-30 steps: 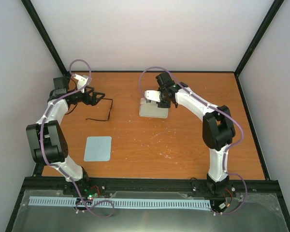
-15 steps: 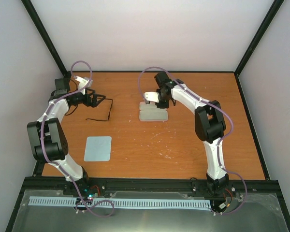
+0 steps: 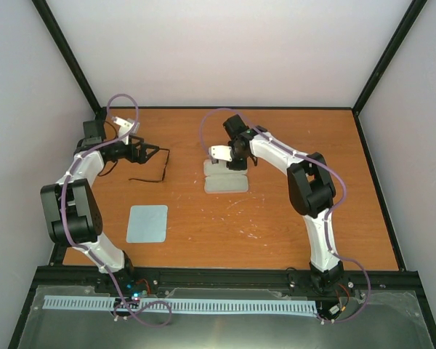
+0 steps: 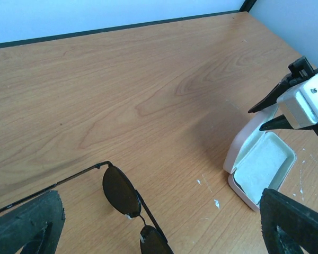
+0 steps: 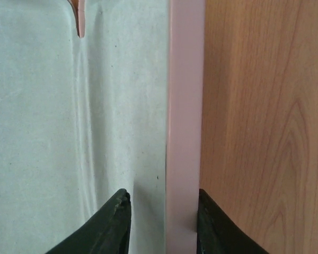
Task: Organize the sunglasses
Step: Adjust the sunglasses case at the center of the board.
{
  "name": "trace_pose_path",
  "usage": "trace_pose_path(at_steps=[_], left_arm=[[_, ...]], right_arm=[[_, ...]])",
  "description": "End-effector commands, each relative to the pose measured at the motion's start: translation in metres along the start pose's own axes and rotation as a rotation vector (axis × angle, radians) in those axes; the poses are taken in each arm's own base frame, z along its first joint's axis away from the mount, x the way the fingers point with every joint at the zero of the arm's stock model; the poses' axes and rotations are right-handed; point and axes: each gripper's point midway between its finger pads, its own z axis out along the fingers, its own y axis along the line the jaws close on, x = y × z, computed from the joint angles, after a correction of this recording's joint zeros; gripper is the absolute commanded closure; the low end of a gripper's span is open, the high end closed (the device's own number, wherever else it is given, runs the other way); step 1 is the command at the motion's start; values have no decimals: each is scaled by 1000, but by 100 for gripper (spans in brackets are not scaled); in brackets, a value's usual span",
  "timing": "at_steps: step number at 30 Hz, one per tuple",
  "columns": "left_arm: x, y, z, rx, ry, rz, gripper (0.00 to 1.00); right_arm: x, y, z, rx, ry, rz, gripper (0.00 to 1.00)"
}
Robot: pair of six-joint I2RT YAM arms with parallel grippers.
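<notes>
The sunglasses [image 3: 157, 164], with a thin black frame and dark lenses, lie on the table at the far left. In the left wrist view they [image 4: 122, 191] sit low between my fingers. My left gripper [image 3: 147, 151] hovers just left of them, wide open and empty. The pink case [image 3: 226, 179] lies open at the middle, pale lining up. My right gripper [image 3: 231, 158] is at its far edge. In the right wrist view its jaws straddle the pink rim [image 5: 183, 132], one finger [image 5: 114, 225] inside on the lining, the other against the outside.
A pale blue-grey cloth [image 3: 147, 223] lies flat at the near left of the table. The black frame posts and white walls close in the table's sides and back. The case [image 4: 261, 164] and my right gripper [image 4: 307, 100] show at the right of the left wrist view.
My right gripper has swung left and nearer with the case, which has shifted left and now lies flatter. My left gripper has stayed essentially where it was, just left of the sunglasses.
</notes>
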Motion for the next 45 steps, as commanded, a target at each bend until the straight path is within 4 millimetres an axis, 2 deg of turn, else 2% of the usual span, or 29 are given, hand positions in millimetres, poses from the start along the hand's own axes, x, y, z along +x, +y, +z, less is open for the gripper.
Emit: trace_pose_path(at_steps=[1,8,12,16,20,22,24,26,27,28,29,31,34,35,39,42,45], left_arm=[[-15,-9,-13,-17,-40,55,1],[-16,-15,-20,-36,-47,73,0],[-18,-18,-25,-57,-51,87,1],[-17,-23,-31,-81,-37,119,0],[-6,-31,-38,-95,12,150,0],[-1,-36,-45,-113,26,172,0],[5,-41,-54,-134,33,195,0],[10,-43,-63,-163,42,209,0],[13,-45,-68,-173,48,211,0],[15,-46,-74,-179,52,215,0],[18,-46,-79,-189,53,214,0],[25,-45,-90,-210,62,210,0],[46,-36,-103,-246,101,202,0],[55,-32,-107,-254,115,195,0],[89,-13,-129,-286,158,133,2],[110,-2,-148,-295,163,54,3],[122,8,-169,-335,148,6,3]], right_arm=[[-6,-12,-17,78,-22,25,65],[-12,-27,-39,181,-49,52,59],[-19,-34,-58,240,-83,67,56],[-29,-39,-86,316,-126,85,56],[-56,-36,-125,379,-269,137,55],[-74,-31,-146,377,-389,209,54],[-89,-33,-168,356,-542,437,55],[-94,-34,-177,300,-630,655,61],[-95,-33,-175,263,-650,753,68],[-93,-34,-170,226,-656,872,80],[-93,-32,-163,177,-661,969,82],[-109,-12,-144,-30,-659,1023,68],[-133,33,-93,-307,-491,1053,67],[-141,51,-75,-317,-427,1028,67],[-183,108,-41,-289,-308,963,66],[-193,143,-14,-290,-184,974,64],[-207,172,1,-269,-137,944,62]])
